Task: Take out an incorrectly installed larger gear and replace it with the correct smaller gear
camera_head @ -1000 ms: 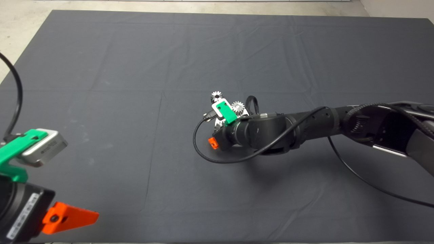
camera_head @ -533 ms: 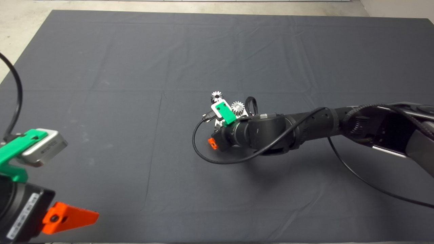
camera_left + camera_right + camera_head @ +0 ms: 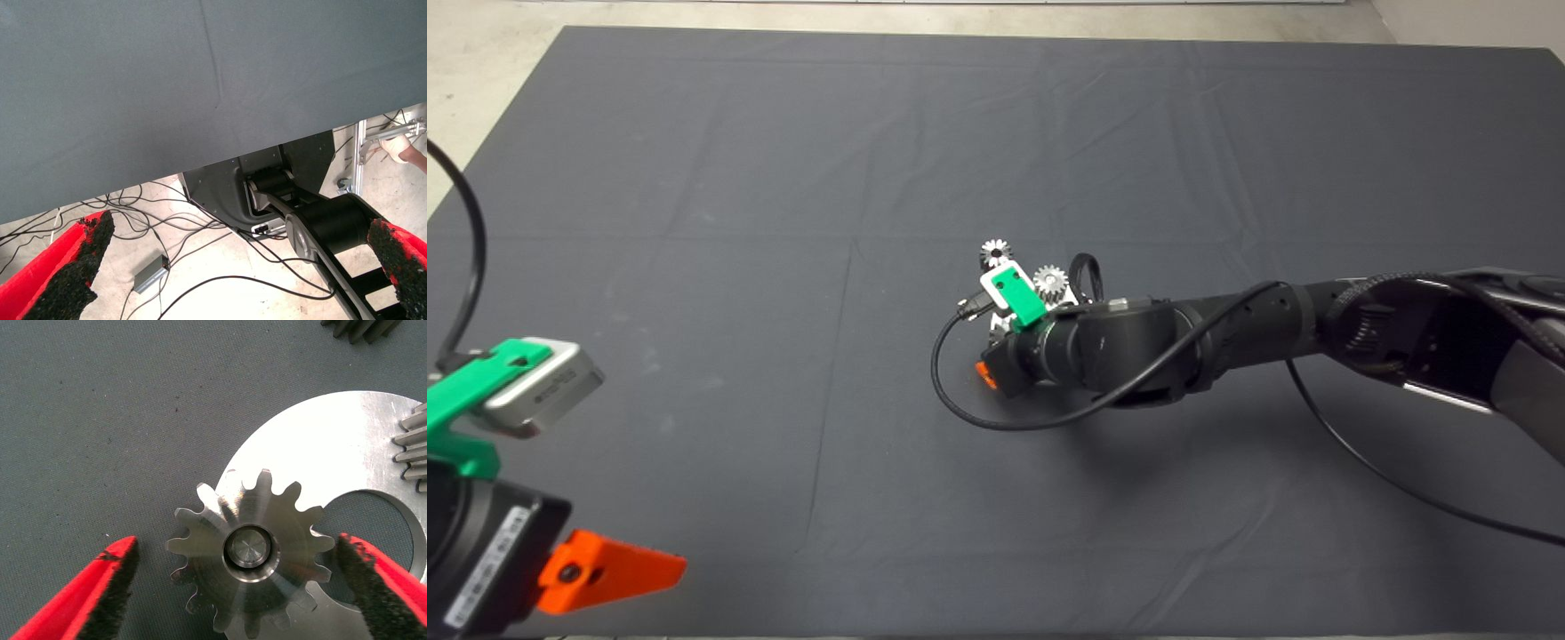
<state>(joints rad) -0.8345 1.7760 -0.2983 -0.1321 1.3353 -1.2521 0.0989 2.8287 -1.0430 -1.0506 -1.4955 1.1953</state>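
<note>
Right end effector (image 3: 237, 587) has lowered, straddling larger gear (image 3: 250, 550).

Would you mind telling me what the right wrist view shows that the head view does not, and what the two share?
Only the right wrist view shows the larger gear seated on a pin on a silver plate, with the right gripper open and a finger on either side, not touching.

Only the head view shows the whole dark mat and the left gripper parked at the lower left.

Both share the mat, the right gripper and two other gears, which the right wrist view shows only in part.
</note>
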